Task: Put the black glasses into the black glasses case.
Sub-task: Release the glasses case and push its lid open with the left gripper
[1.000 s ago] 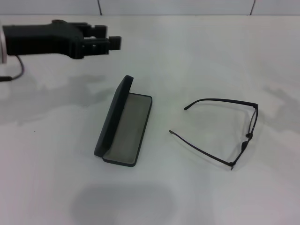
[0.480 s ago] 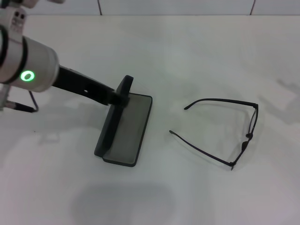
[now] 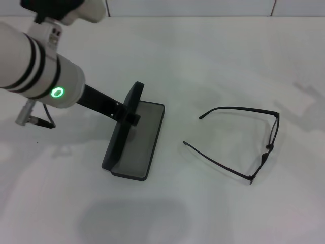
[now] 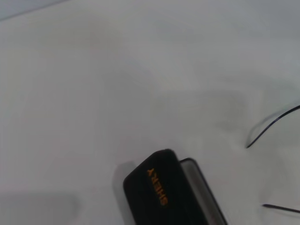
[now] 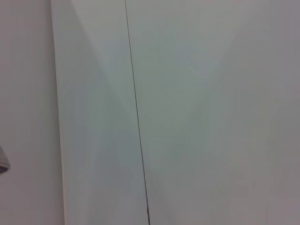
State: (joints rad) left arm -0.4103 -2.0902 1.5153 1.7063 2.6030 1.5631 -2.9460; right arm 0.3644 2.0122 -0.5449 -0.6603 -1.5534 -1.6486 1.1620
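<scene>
Reaching in from the robot's left, the left pincer (image 3: pixel 131 116) sits against the raised lid of the black glasses case (image 3: pixel 136 140), which stands open on the white tabletop (image 3: pixel 213 56); whether it grips the lid I cannot tell. Black glasses (image 3: pixel 244 142) lie unfolded on the tabletop, well apart to the case's right. Right pincer out of sight.

White matte desk (image 3: pixel 213 203) fills view; soft diffuse shadows across it. Pale tiled wall (image 3: pixel 193 7) behind, dark vertical seams at far edge.
</scene>
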